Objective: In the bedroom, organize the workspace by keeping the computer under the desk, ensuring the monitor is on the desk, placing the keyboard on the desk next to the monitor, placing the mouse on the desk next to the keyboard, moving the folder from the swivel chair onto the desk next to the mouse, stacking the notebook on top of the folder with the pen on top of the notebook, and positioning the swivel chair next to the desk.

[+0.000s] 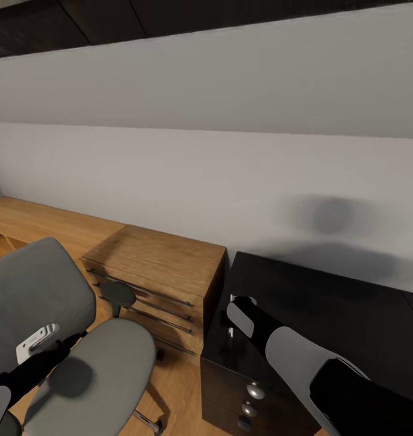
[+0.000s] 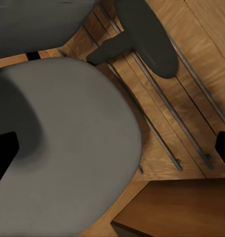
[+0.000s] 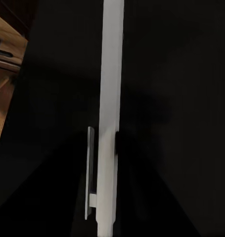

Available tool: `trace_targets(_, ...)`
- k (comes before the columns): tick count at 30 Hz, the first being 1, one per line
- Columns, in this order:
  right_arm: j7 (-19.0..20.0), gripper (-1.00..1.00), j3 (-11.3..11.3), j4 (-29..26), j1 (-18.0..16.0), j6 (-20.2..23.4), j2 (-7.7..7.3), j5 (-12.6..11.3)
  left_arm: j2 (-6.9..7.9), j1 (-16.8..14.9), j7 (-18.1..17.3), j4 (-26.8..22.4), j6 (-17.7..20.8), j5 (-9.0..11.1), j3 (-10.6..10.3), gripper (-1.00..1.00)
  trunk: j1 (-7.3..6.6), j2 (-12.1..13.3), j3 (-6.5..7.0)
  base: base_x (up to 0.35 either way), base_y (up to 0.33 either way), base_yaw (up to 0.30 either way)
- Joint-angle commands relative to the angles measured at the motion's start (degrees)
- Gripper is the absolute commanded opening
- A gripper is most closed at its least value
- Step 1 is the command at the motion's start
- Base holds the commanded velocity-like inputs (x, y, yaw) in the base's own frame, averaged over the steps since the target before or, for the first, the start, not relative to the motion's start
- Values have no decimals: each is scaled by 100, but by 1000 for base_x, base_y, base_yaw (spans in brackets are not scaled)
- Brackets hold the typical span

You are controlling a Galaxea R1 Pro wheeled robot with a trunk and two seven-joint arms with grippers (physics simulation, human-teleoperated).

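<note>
While left gripper (image 1: 38, 339) hangs wide-spread over swivel chair (image 1: 103, 369), right gripper (image 1: 233, 315), closed on pen, should carry it away from black cabinet.

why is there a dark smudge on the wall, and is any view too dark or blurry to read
Head view: the smudge is a soft shadow on the pale wall above the black cabinet; the picture is mildly soft. Right wrist view: nearly all black around a pale vertical strip, hard to read. Left wrist view: evenly lit, slightly blurred, with soft shading on the swivel chair seat.
</note>
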Motion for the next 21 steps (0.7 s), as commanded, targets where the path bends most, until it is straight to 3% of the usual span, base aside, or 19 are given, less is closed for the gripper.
trace_targets(1,-34,-100,28,-9,-6,15,0,-37,-3,-3,49,-7,23,60,3,100,-22,37,12,0,0,0)
trace_targets(7,-34,-100,44,-286,-6,3,0,-37,-17,-3,49,-6,21,57,2,100,-154,277,119,-142,0,0)
trace_targets(21,-42,-100,70,-675,-6,-13,0,-30,-19,-3,49,-6,14,56,-5,100,-461,839,371,-323,0,0)
